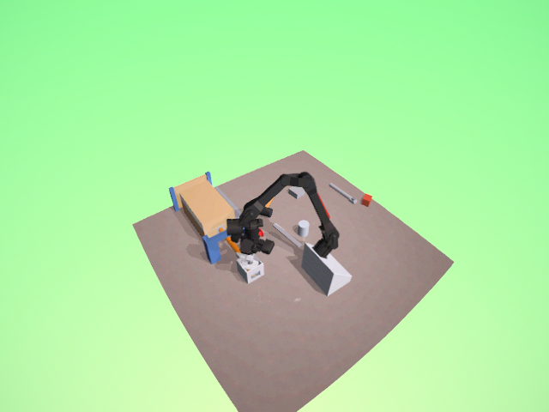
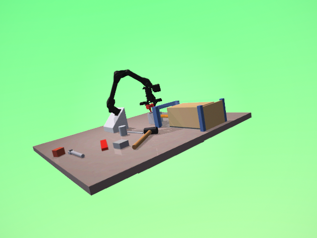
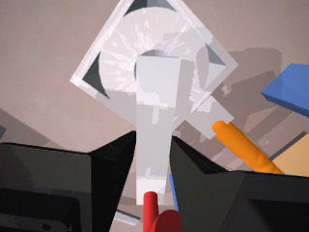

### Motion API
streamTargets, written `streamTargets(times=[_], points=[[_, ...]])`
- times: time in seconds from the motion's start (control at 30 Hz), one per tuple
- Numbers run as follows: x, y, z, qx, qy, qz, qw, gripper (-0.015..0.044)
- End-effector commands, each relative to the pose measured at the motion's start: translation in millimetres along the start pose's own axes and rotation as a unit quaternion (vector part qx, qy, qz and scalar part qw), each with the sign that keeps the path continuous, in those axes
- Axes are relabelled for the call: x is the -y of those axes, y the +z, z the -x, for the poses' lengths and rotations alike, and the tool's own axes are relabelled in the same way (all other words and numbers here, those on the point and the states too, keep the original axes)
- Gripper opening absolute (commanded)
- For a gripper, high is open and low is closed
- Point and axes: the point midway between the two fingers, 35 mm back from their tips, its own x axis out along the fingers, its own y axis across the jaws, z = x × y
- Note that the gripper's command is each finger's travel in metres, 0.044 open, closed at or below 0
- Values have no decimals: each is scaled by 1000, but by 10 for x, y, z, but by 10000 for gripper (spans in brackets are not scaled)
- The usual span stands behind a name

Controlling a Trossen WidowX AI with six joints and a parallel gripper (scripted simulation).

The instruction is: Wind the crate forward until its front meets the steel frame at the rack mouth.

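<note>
The biggest thing you're minding is the tan crate [image 1: 207, 206] [image 2: 183, 116], lying flat in the left of the top view and right of centre in the exterior view. The blue frame [image 1: 212, 249] [image 2: 156, 117] [image 3: 292, 89] stands before its front; the exterior view suggests a gap still to wind. Just beyond that frame is the pale winch [image 1: 241, 269] [image 2: 152, 118] [image 3: 92, 53], upper middle of the wrist view, with the orange strap [image 1: 232, 245] [image 2: 164, 116] [image 3: 248, 147] running from it. Your gripper [image 1: 251, 253] [image 2: 151, 108] [image 3: 153, 138] is closed narrowly on the winch handle [image 1: 260, 233] [image 2: 149, 106] [image 3: 156, 106], in the wrist view's centre. You can't tell whether its square key is seated, so check before turning. Then crank in smooth, level arcs around the hub, slowing as the gap shuts.
</note>
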Motion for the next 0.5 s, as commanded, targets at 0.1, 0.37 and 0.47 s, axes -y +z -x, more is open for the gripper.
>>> streamTargets(times=[0.1, 0.37, 0.47], points=[[-36, 4, -13, -1, 2, -37, 999, 0], [-73, 6, -17, -3, 5, -76, 997, 0], [-95, 9, -20, -4, 7, -99, 995, 0]])
